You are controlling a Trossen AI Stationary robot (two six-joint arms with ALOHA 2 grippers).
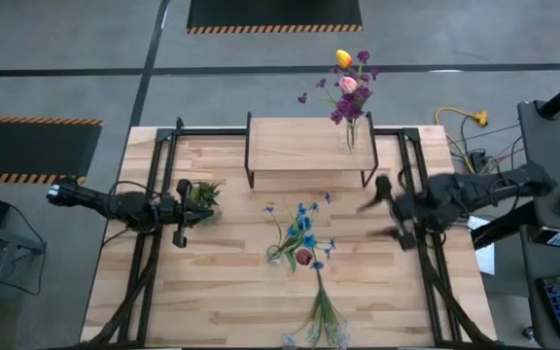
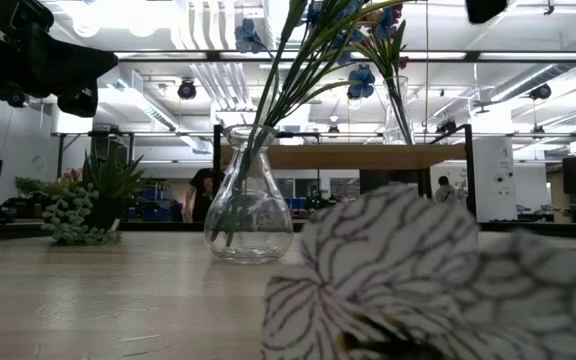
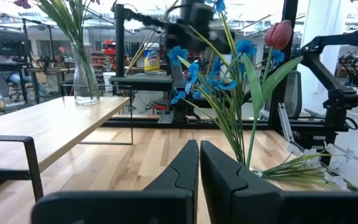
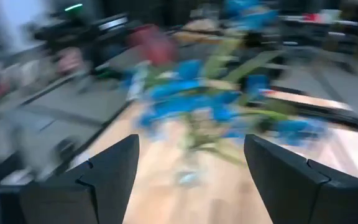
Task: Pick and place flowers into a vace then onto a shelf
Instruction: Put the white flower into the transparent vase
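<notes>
A clear glass vase (image 2: 248,215) stands upright on its base in the middle of the table (image 1: 212,301). It holds blue flowers (image 1: 304,226) and a dark pink tulip (image 3: 278,34). A second vase (image 1: 350,131) with purple, pink and yellow blooms stands on the right end of the low wooden shelf (image 1: 299,146). Loose pale-bloomed stems (image 1: 324,311) lie flat near the table's near edge. My right gripper (image 1: 379,211) is open, to the right of the blue flowers and apart from them. My left gripper (image 3: 199,168) is shut, at the table's left, pointing toward the blue flowers.
A small green leafy potted plant (image 1: 202,194) sits just beside my left gripper. Black metal frame rails (image 1: 149,253) run along the table's left and right sides. Bare wood lies on the near left of the table. People show in the room beyond the far edge.
</notes>
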